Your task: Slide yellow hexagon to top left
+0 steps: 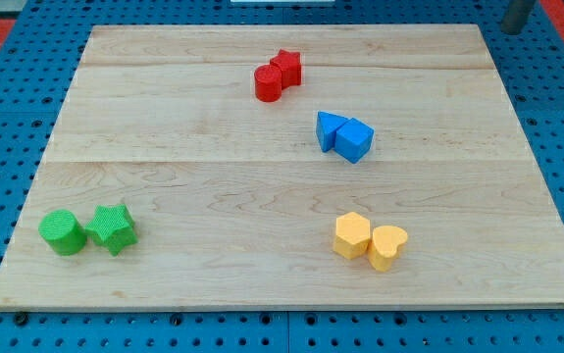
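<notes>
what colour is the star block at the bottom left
Green: the star block, beside a green round block. Camera view shows it best.

Rod (519, 15) cut off (view's top); tip visible.

Counter (213, 176) is pale wood, matt, visible grain and plank seams. Blocks look like matt plastic, faintly ribbed, e.g. yellow hexagon (351, 235). Surround is blue perforated board (7, 98).

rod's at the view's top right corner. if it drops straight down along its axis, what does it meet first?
Probably nothing but the blue pegboard. Only the rod and my tip show, off the wooden board, far from every block. Depth unclear.
</notes>
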Controlling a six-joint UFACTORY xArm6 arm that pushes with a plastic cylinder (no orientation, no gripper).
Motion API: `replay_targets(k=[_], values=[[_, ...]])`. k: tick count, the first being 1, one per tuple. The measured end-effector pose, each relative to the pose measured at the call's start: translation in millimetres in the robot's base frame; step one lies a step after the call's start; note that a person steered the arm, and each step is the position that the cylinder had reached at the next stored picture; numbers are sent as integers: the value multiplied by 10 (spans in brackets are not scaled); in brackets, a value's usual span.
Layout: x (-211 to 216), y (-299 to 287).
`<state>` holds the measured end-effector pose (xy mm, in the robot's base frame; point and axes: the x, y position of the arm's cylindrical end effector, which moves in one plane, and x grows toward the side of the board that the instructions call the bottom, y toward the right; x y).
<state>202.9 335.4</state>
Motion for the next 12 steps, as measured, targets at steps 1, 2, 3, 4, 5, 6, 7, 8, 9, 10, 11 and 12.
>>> replay_targets(k=[1,2,3,4,5,6,7,8,9,10,11,12], values=[[0,19],[0,19],[-2,19],[-2,26],[3,30],[3,30],[-11,5],[-11,5],[257,4],[677,4],[1287,4],[1751,-59]])
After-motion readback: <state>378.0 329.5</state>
